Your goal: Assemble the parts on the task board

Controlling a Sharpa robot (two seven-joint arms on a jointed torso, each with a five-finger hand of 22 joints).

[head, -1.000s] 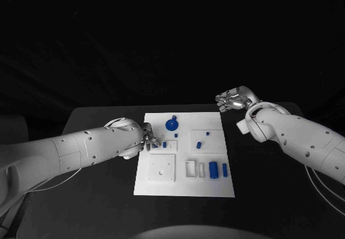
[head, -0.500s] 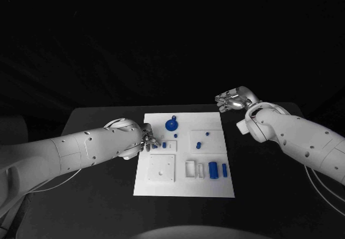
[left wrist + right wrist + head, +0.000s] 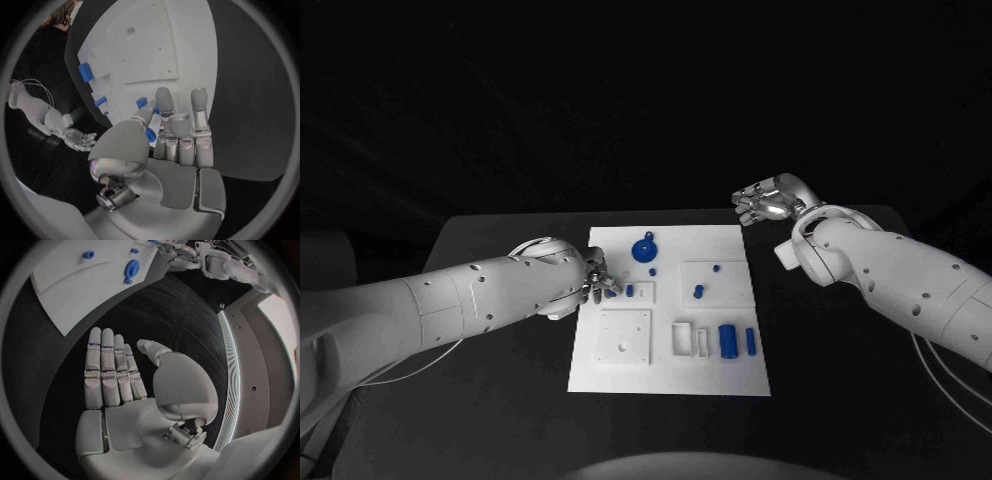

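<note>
Nothing is shifting between the earlier head views and this one: both arms and every blue piece are sitting where they were, so the assembly is pausing, to my reading, in the middle of a grasp at the board's left edge.

Working from the left, the left silver many-fingered hand (image 3: 593,280) is reaching over the left edge of the white rectangular task board (image 3: 733,375). In the left wrist view its fingers (image 3: 165,102) are lying close together over the plate, and a small blue peg-like part (image 3: 150,135) is showing between the thumb and the fingers; it looks pinched there, though the contact itself is partly hidden. Another small blue part (image 3: 630,291) is standing on the board just beside that hand.

Further right on the board, a round blue disc-shaped part (image 3: 645,251) is lying near the far end and two blue cylinders (image 3: 728,340) near the front.

The right silver many-fingered hand (image 3: 766,205) is hanging off the board's far right corner, palm flat, fingers (image 3: 102,365) stretched out side by side, holding nothing.
</note>
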